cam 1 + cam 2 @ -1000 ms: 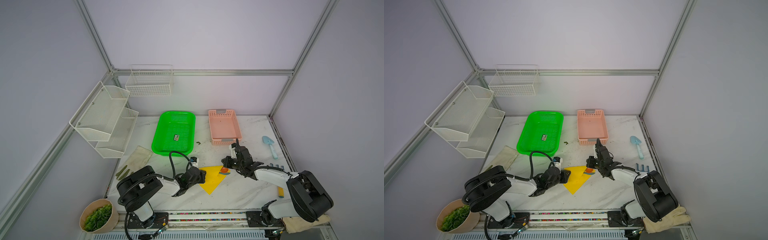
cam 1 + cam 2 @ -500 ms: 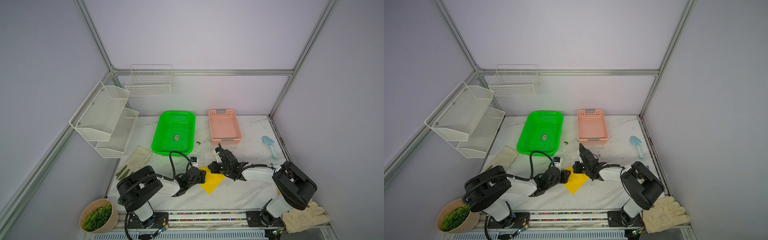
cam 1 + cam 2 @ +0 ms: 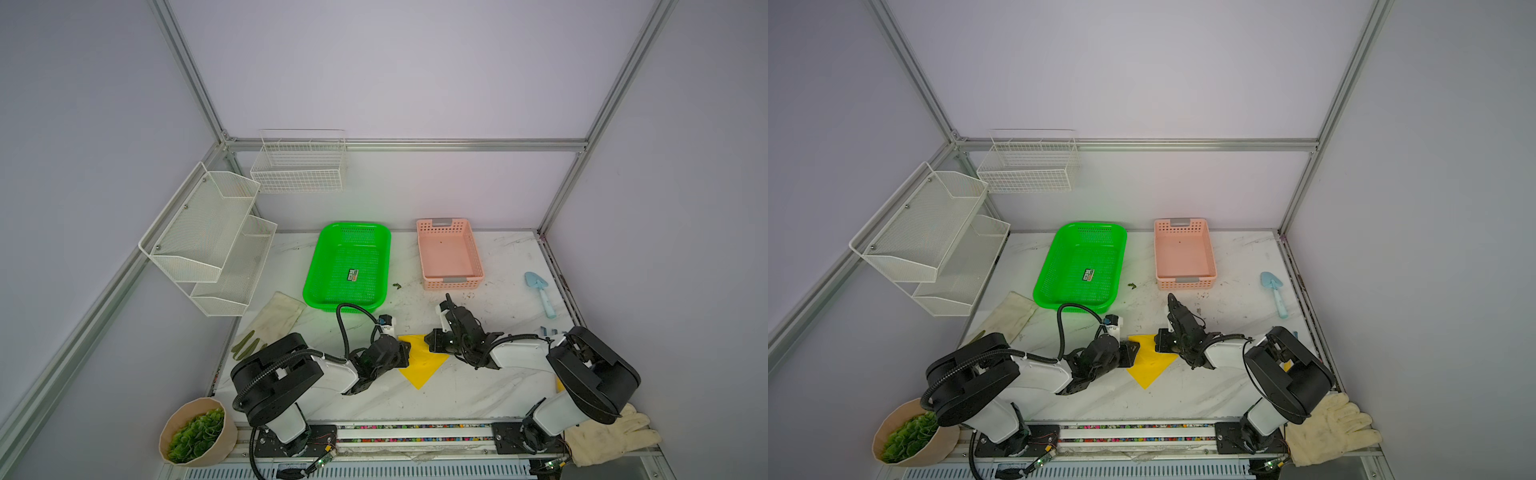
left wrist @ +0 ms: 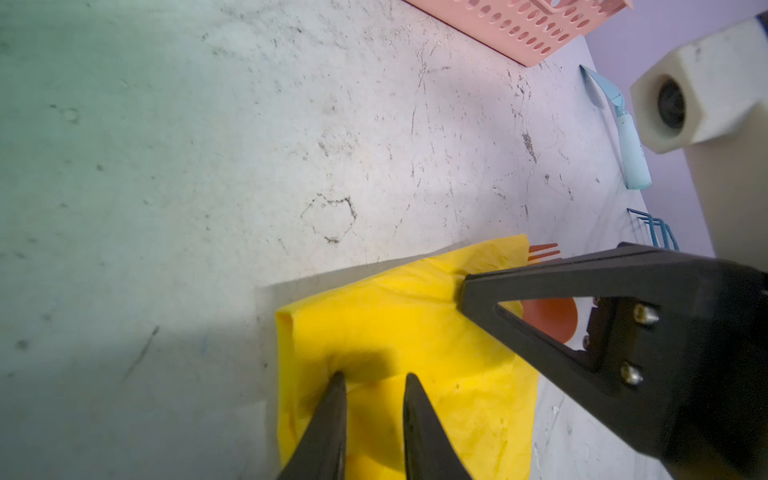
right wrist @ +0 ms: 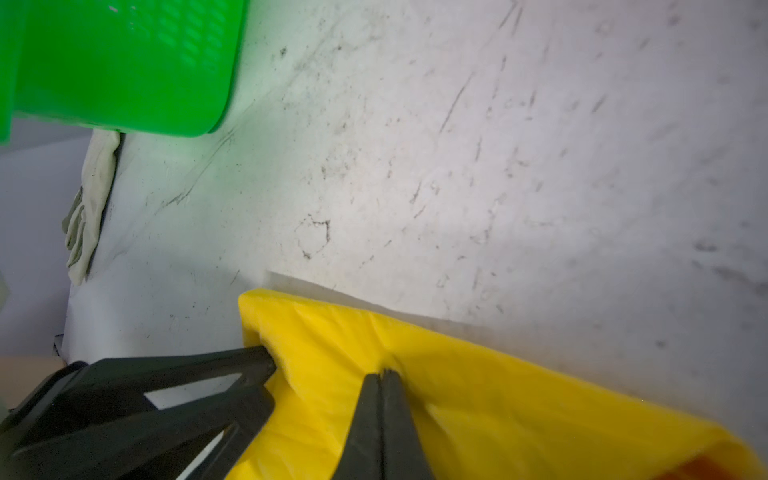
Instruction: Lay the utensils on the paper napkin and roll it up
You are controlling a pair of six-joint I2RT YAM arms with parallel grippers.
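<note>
The yellow paper napkin point(image 3: 419, 368) lies at the front middle of the table, its right part folded over to the left. In the left wrist view, orange fork tines point(image 4: 544, 251) and an orange spoon bowl point(image 4: 550, 320) stick out from under the fold. A dull teal piece point(image 4: 652, 228) lies off the napkin near the table's right edge. My right gripper point(image 5: 380, 374) is shut, pinching the puckered fold. My left gripper point(image 4: 374, 380) has its jaws slightly apart, tips pressing the napkin's left end point(image 5: 266, 328). In both top views the two grippers nearly meet over the napkin point(image 3: 1146, 368).
Behind the napkin stand a green basket point(image 3: 349, 232) and a pink basket point(image 3: 453, 284). A light blue toy shovel point(image 3: 540, 293) lies at the right. Cream gloves lie at the front right point(image 3: 611, 436) and at the left point(image 3: 278, 316). White wire shelves point(image 3: 208, 237) hang on the left wall.
My right gripper has travelled left across the napkin, drawing its right part over the utensils. The right arm has swung with it. The left gripper has stayed in place.
</note>
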